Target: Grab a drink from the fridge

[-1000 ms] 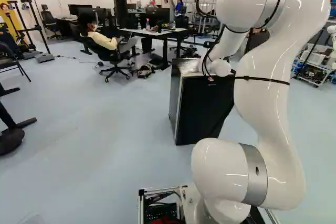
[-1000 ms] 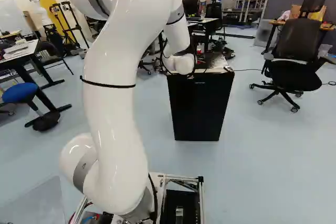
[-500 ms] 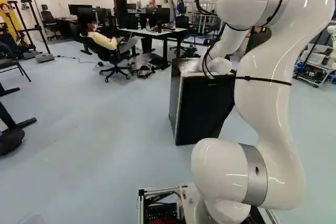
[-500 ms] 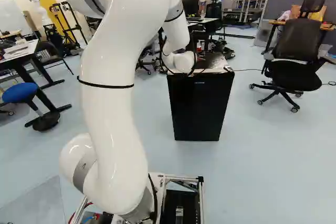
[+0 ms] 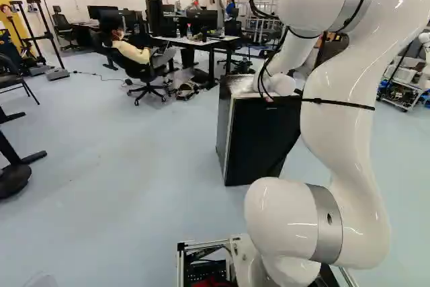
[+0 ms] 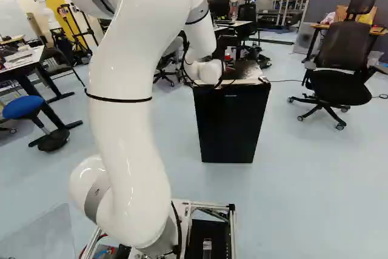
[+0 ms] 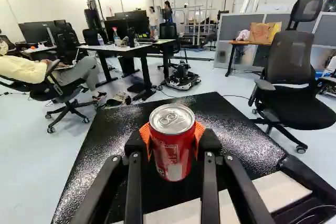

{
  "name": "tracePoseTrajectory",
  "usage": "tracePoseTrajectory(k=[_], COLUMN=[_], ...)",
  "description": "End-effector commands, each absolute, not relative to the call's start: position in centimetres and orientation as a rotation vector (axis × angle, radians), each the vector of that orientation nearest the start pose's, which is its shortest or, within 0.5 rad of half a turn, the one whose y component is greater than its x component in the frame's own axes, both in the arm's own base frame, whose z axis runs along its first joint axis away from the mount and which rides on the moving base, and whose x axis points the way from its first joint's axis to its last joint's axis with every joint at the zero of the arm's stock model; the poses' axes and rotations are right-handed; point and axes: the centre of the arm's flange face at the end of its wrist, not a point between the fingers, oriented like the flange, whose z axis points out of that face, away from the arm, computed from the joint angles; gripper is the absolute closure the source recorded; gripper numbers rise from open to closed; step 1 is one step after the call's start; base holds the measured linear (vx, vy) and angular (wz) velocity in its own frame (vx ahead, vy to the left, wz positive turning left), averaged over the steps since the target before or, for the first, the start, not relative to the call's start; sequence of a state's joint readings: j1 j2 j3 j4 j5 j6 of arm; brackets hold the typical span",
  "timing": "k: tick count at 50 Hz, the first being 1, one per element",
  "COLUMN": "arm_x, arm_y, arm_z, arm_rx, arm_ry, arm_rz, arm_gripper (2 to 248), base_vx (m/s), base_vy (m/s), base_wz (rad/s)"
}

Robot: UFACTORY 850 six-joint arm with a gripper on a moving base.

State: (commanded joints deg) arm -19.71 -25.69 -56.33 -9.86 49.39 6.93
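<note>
Red can (image 7: 170, 153) seemingly upright, lid (image 7: 181, 124) up

1. We see a bright room, white light falling from overhead.
2. We catch thin white glare on the glossy arm (image 5: 339, 146).
3. We find speckled glare toward both side edges of the fridge top (image 7: 252, 148).
4. We notice the can (image 7: 172, 150) lid gleaming.

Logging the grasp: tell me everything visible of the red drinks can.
The red cylindrical drinks can looks metal, with pale print, a silver lid and a flat ring tab, seemingly unopened. It appears upright, held from two sides between the orange pads of the black two-finger gripper. It is over the boxy black fridge; whether its base touches, I cannot tell.
</note>
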Motion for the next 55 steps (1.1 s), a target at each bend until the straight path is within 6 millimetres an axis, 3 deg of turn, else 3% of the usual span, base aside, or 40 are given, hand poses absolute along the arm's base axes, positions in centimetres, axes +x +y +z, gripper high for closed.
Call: tracePoseTrajectory(k=[30, 55], arm_x=[53.1, 46.7], arm_y=[-14.6, -9.1], arm_z=[41.5, 41.5], arm_rx=[-2.497, -2.513], arm_ry=[0.257, 0.191], arm_rz=[-2.038, -1.979], arm_gripper=[151, 151], base_vx=[0.0, 0.0], base_vy=[0.0, 0.0], base_wz=[0.0, 0.0])
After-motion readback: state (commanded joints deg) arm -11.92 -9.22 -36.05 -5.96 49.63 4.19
